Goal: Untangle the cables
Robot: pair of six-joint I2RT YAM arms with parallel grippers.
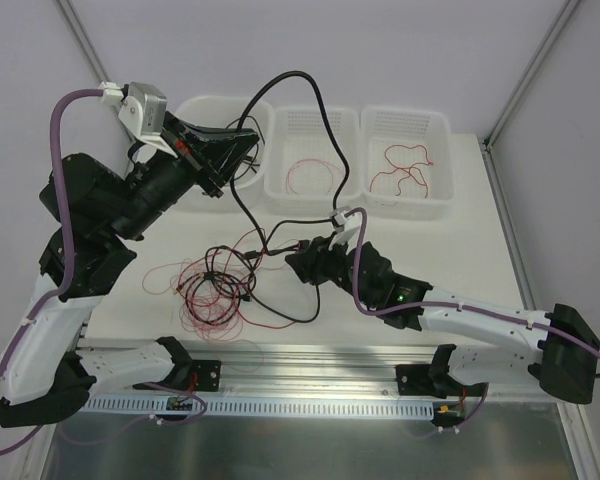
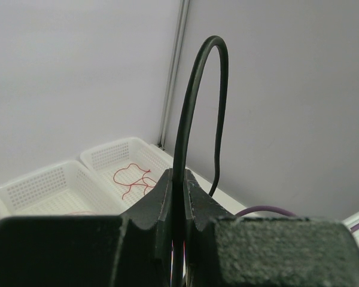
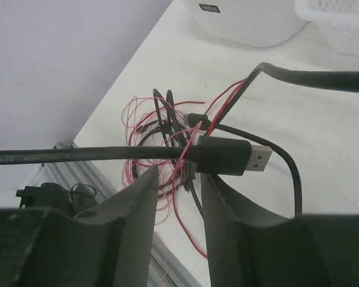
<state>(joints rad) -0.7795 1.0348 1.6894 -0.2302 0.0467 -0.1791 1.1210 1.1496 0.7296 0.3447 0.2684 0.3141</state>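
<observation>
A tangle of black, red and fine pinkish-red cables [image 1: 215,285] lies on the table in front of the left arm. My left gripper [image 1: 235,148] is raised over the left basket and shut on a thick black cable [image 2: 180,137]. That cable [image 1: 298,76] arches high and drops toward the right arm. My right gripper [image 1: 300,262] is open at the tangle's right edge. In the right wrist view its fingertips [image 3: 148,179] sit just under a black cable ending in a USB plug [image 3: 230,154], with the tangle [image 3: 164,134] behind it.
Three white baskets stand along the back: left [image 1: 195,110], middle [image 1: 280,185] with a fine red wire [image 1: 310,175], right [image 1: 445,195] with a red wire [image 1: 405,170]. A metal rail [image 1: 310,355] runs along the near edge.
</observation>
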